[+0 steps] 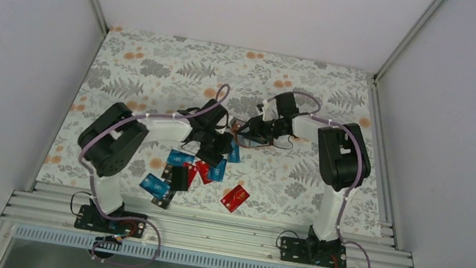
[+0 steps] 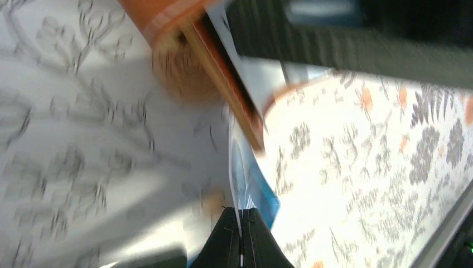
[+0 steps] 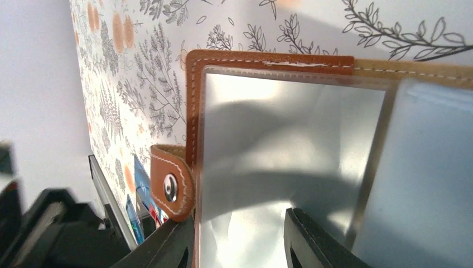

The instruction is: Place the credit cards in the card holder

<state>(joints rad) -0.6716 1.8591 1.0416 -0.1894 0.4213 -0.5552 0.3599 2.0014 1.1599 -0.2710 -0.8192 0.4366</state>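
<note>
So the left fingers (image 2: 226, 245) were pinched tight on a blue card (image 2: 254, 184) right by the card holder (image 3: 192, 111), with the right fingers (image 3: 318, 243) apart at its clear sleeve.

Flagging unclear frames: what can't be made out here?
Left wrist view: blur smears the reddish-brown leather card holder and the blue plastic card pinched by the left gripper.
Top view: right gripper too small to judge its hold.
Right wrist view: holder's right side cut off by the frame.
</note>
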